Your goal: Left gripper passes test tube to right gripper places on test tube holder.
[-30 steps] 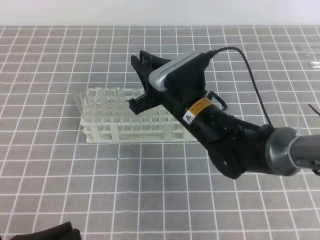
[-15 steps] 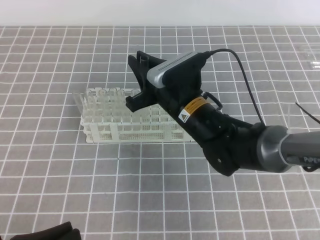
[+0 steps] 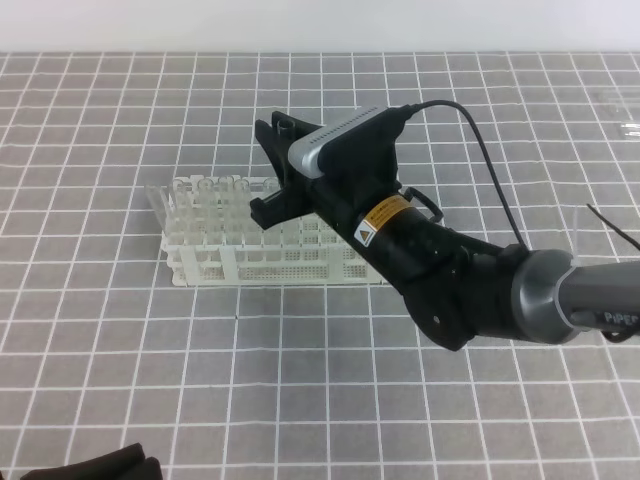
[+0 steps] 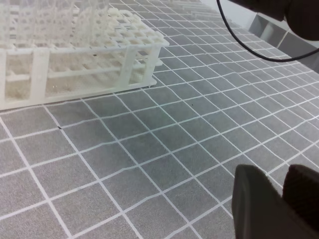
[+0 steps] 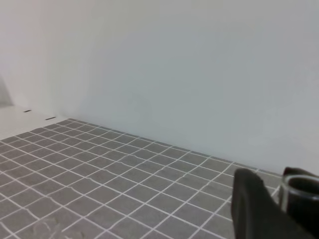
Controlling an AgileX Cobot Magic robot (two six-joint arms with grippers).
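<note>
The tube (image 3: pixel 287 124) is clamped between the right gripper's (image 3: pixel 272 165) fingers, its open rim showing above them, over the back of the rack (image 3: pixel 270 262). Handover appears complete; placing is in hand. Next: bring the tube upright over a free hole and lower it. Left gripper (image 4: pixel 273 199) sits low, away from the rack; whether it is parted cannot be told.

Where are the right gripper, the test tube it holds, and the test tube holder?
right gripper (image 3: pixel 279 165), exterior high view, between its fingertips.
test tube (image 5: pixel 301 185), right wrist view, open rim.
test tube holder (image 3: pixel 225 262), exterior high view, front wall.
</note>
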